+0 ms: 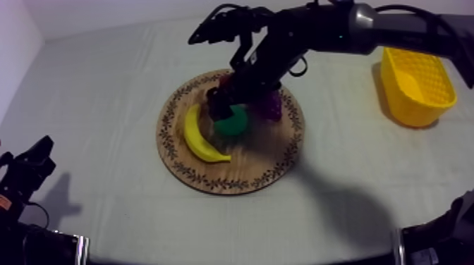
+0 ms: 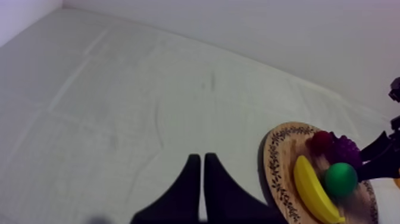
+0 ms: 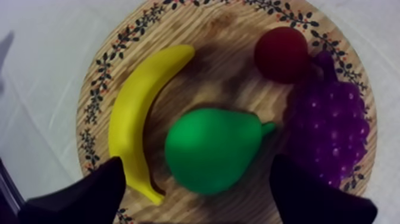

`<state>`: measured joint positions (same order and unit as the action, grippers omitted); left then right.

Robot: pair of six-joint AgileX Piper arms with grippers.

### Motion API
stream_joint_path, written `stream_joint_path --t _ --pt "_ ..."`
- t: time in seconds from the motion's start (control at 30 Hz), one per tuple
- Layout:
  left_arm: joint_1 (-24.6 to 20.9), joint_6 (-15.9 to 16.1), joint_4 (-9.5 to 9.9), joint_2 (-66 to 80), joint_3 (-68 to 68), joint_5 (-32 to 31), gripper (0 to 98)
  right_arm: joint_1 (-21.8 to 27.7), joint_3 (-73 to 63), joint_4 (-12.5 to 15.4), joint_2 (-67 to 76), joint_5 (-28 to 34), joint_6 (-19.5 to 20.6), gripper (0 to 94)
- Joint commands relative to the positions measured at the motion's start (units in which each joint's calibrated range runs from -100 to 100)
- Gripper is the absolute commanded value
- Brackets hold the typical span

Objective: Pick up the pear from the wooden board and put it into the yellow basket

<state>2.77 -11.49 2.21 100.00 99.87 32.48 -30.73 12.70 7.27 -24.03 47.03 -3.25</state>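
Observation:
The green pear (image 1: 231, 121) (image 3: 208, 149) lies on its side in the middle of the round wooden board (image 1: 261, 158) (image 3: 226, 77). My right gripper (image 1: 220, 107) (image 3: 199, 170) hangs just above it, open, with one black finger (image 3: 89, 190) at each end of the pear and neither touching it. The yellow basket (image 1: 416, 106) stands at the far right of the table. My left gripper (image 1: 32, 165) (image 2: 199, 179) rests low at the left, shut on nothing, far from the board (image 2: 280, 173) and the pear (image 2: 341, 180).
A banana (image 1: 201, 137) (image 3: 140, 113) curves along the pear's left side. A small red fruit (image 3: 281, 53) and a bunch of purple grapes (image 1: 271, 106) (image 3: 330, 128) lie close on its other side. My right arm reaches in from the upper right, past the basket.

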Motion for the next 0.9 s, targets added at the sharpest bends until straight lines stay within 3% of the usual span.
stream_joint_path --t 0.0,0.87 --pt "0.01 0.00 0.02 0.00 0.02 0.01 0.1 0.07 -0.94 -0.20 -1.22 0.13 0.36 71.0" --pt "0.01 0.03 0.02 0.00 0.02 0.01 0.1 -0.37 -6.91 -3.18 -10.21 5.83 5.43 66.9"
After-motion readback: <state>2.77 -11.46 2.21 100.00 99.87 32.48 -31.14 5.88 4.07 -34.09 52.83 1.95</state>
